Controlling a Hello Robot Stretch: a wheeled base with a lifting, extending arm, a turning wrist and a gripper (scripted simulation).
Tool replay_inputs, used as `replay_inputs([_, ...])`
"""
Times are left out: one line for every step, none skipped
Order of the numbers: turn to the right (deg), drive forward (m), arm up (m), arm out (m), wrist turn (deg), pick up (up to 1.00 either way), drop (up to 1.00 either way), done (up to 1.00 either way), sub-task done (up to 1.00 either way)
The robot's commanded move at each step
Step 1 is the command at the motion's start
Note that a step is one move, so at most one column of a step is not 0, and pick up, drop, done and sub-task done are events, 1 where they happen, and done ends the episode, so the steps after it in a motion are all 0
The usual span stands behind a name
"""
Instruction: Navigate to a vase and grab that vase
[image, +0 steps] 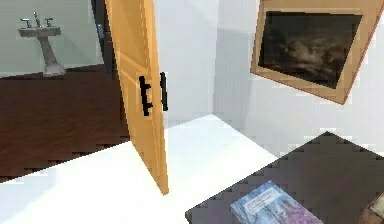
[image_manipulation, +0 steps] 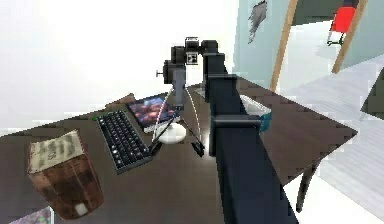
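My arm reaches out over a dark wooden table in the arm side view. At its far end, the gripper hangs from its dark body with its thin fingers pointing down at the tabletop. A small white rounded object lies on the table right at the fingers. Whether it is the vase is unclear. I cannot tell whether the gripper holds anything.
On the table are a black keyboard, a magazine, a brown box and a teal item. The forward view has an orange door standing ajar, a framed painting, a pedestal sink and the table corner.
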Motion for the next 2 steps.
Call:
replay_inputs([0.0, 0.0, 0.0, 0.0, 45.0, 0.0, 0.0, 0.0, 0.0])
replay_inputs([0.0, 0.0, 0.0, 0.0, 45.0, 0.0, 0.0, 0.0, 0.0])
